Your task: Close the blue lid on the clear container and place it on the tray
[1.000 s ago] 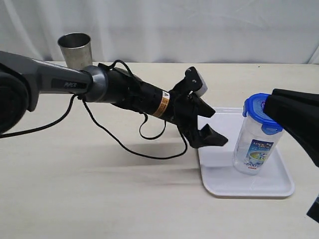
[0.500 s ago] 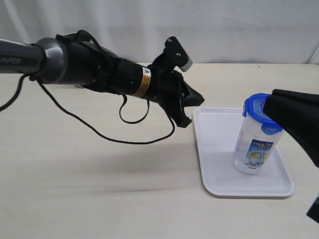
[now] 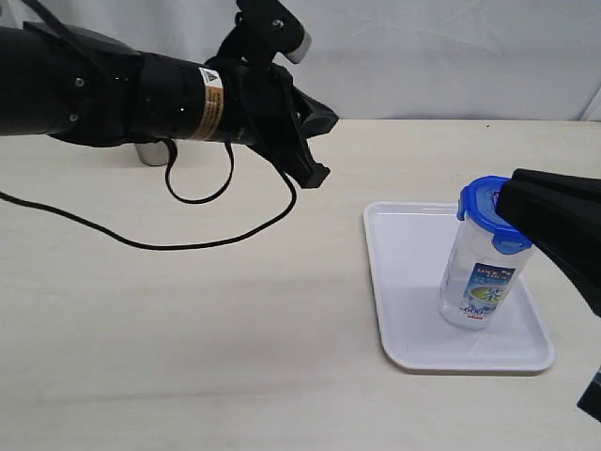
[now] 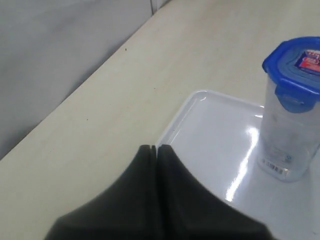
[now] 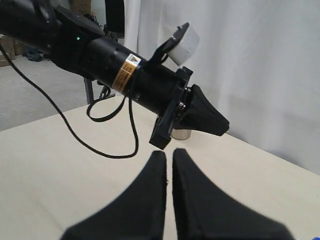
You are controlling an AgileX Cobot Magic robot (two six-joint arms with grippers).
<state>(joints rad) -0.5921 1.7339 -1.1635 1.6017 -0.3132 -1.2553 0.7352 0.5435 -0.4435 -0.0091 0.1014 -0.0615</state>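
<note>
The clear container stands upright on the white tray with the blue lid seated on its top. The left wrist view shows the same container, lid and tray. My left gripper hangs high above the table, left of the tray and well away from the container; it is shut and empty. My right gripper sits beside the lid at the right edge, shut with nothing between its fingers.
A steel cup stands at the back left, mostly hidden behind the left arm, and shows again as the cup in the right wrist view. A black cable droops from the left arm over the table. A white curtain hangs behind.
The left gripper has shut from open, and the left arm has risen and drawn back to the left, away from the tray. The right arm, container and tray have not moved.
</note>
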